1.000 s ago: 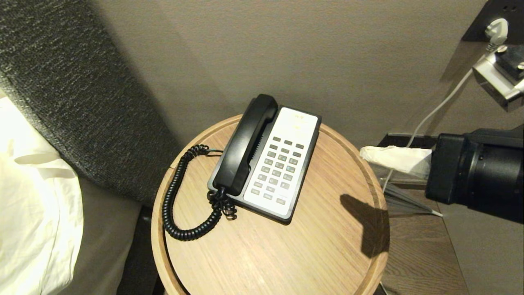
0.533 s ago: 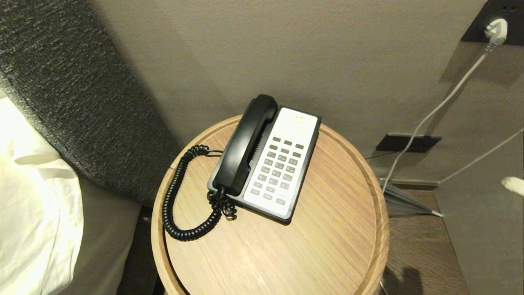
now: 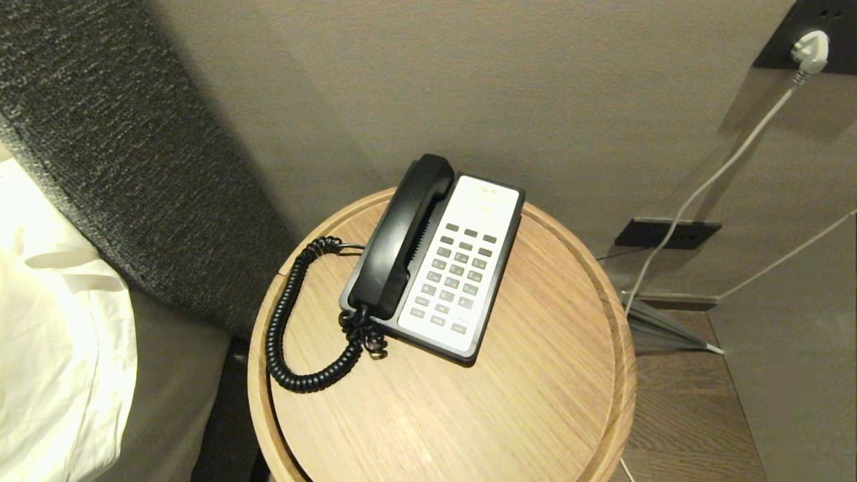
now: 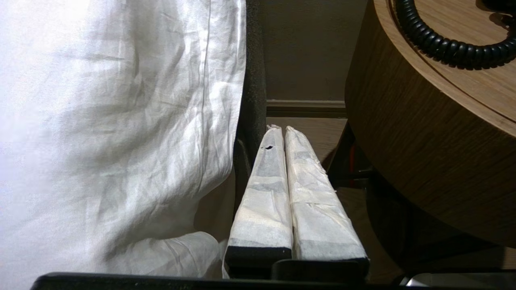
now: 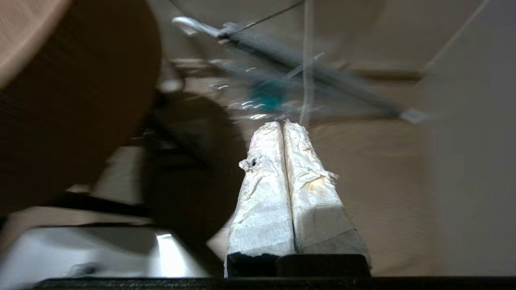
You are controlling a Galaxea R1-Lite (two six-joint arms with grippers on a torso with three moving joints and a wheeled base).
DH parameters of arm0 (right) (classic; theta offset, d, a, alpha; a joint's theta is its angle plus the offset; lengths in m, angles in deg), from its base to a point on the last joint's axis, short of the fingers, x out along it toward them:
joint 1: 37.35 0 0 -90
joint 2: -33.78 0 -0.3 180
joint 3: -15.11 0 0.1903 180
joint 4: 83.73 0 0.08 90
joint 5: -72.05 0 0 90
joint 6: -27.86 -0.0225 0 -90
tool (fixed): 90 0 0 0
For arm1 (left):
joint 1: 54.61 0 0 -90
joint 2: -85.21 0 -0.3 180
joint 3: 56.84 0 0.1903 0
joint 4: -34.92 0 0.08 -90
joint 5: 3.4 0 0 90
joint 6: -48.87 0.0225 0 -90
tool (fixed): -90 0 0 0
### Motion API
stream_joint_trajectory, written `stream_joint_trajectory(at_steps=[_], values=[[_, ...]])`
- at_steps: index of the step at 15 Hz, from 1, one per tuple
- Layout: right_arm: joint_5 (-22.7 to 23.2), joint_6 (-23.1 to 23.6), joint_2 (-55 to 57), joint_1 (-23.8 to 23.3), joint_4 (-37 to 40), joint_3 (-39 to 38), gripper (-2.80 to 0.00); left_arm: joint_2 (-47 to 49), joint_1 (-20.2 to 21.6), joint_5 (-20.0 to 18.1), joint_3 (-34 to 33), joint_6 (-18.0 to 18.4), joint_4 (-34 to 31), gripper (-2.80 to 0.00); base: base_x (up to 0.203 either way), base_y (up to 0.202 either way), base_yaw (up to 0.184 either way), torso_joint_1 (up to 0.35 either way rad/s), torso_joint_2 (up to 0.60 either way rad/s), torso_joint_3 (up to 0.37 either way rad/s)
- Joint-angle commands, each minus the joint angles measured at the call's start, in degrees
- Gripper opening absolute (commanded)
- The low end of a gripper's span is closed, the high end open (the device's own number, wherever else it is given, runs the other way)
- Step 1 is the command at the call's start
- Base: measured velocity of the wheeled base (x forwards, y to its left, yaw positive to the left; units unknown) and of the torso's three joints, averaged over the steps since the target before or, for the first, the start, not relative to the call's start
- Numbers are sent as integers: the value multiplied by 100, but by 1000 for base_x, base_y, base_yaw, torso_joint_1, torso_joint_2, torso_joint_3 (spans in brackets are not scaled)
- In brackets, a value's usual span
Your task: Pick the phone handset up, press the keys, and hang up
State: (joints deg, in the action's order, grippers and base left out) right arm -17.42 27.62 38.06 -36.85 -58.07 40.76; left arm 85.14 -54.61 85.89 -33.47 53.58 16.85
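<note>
The black phone handset (image 3: 400,237) rests in the cradle on the left side of the black-and-white phone base (image 3: 462,268), whose grey keys (image 3: 455,278) lie uncovered. Its black coiled cord (image 3: 288,328) loops over the round wooden table (image 3: 535,402); a stretch of the coiled cord (image 4: 447,46) shows in the left wrist view. Neither arm appears in the head view. My left gripper (image 4: 281,129) hangs shut and empty below the table's rim, beside the bed. My right gripper (image 5: 283,124) is shut and empty, low beside the table's other side.
A white bedsheet (image 3: 60,335) and a dark padded headboard (image 3: 120,147) stand left of the table. The wall is close behind it. A white plug and cable (image 3: 810,50) run down the wall at right, above a folded umbrella (image 3: 669,328) on the floor.
My right arm, which reached in from the right edge of the head view, has drawn back and dropped out of that view. The phone and handset have not moved.
</note>
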Motion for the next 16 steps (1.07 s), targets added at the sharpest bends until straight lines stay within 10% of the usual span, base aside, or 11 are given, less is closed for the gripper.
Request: stream_joint_trajectory(at_steps=[1, 16], values=[[-53, -27, -420, -59, -62, -149, -280, 7, 0, 0, -229, 4, 7, -280, 0, 0, 0, 0, 0, 0], [-44, -55, -420, -59, -1, -141, -280, 7, 0, 0, -229, 4, 7, -280, 0, 0, 0, 0, 0, 0]])
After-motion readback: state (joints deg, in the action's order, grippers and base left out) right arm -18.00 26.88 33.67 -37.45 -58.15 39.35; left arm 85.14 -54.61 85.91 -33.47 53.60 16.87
